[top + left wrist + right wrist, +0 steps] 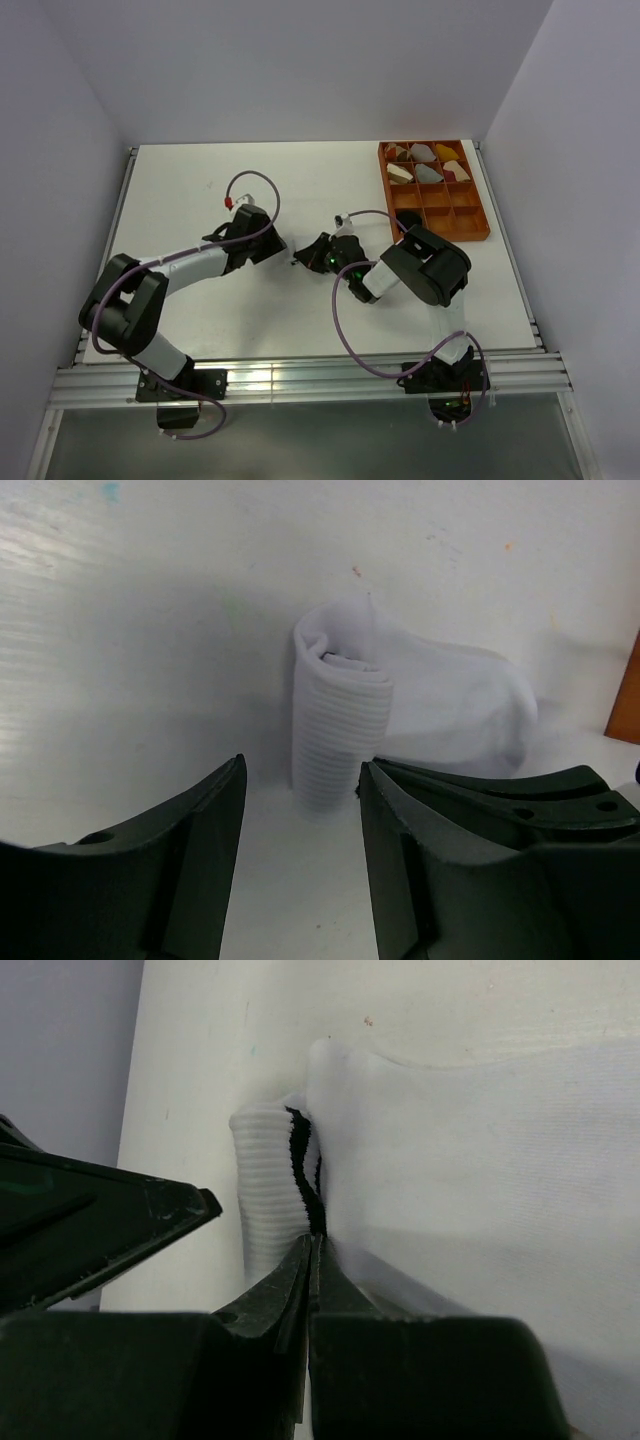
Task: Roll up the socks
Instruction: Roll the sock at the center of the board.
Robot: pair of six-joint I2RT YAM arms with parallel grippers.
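Observation:
A white sock (345, 730) lies on the white table, its ribbed cuff end rolled up and standing on edge, its body (480, 1150) spread flat behind. My left gripper (300, 765) is open, with the rolled cuff just ahead of the gap between its fingers and not touching them. My right gripper (313, 1240) is shut on the sock's cuff fold, where a black strip (305, 1175) shows between the white layers. In the top view the two grippers, left (287, 256) and right (308, 258), meet tip to tip at the table's middle. A black rolled bundle lies in a near-left cell of the tray.
An orange compartment tray (480, 215) stands at the back right with several rolled bundles (425, 165) in its far cells; its edge shows in the left wrist view (625, 690). Both arms' cables loop over the table. Grey walls enclose the table.

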